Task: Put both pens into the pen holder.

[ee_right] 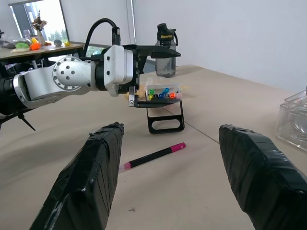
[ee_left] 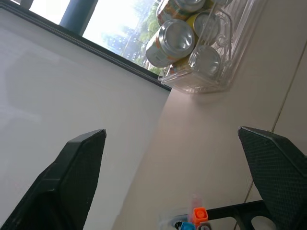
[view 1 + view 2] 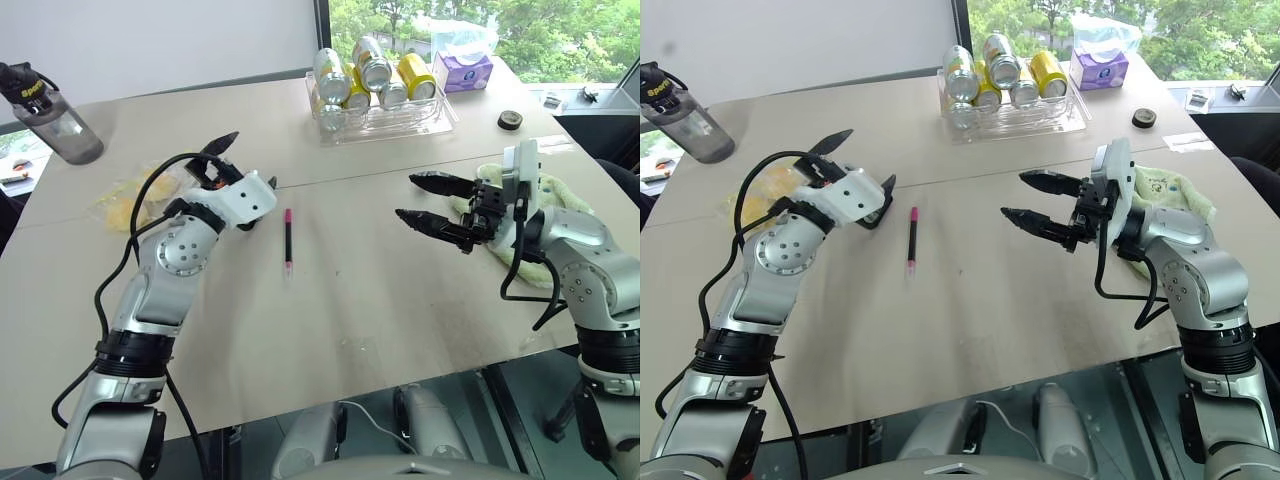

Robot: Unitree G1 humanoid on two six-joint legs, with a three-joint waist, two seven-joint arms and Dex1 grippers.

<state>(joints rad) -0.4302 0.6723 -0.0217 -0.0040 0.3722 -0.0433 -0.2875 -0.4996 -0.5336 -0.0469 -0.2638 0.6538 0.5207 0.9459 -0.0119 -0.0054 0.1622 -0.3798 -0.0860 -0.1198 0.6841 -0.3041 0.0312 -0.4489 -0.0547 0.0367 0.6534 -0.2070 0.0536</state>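
— One pen [image 3: 287,241] lies flat on the table [image 3: 380,310] — black with pink ends. Why there?

— It waits between the two arms. The left gripper [image 3: 245,166] hangs over the pen holder [image 1: 163,93], fingers spread wide, holding nothing — a blue tip peeks out among the markers.

— And the right gripper [image 3: 432,203]?

— Open too, empty, at the pen's three o'clock.

— Anything in the way?

— No. The can tray [image 3: 385,122] sits far off, about one o'clock.

Legible text: one item.
Dark grey plastic water bottle [image 1: 164,57] at table's far edge: yellow lettering on lid band, apparently "Sports"; nothing else readable.
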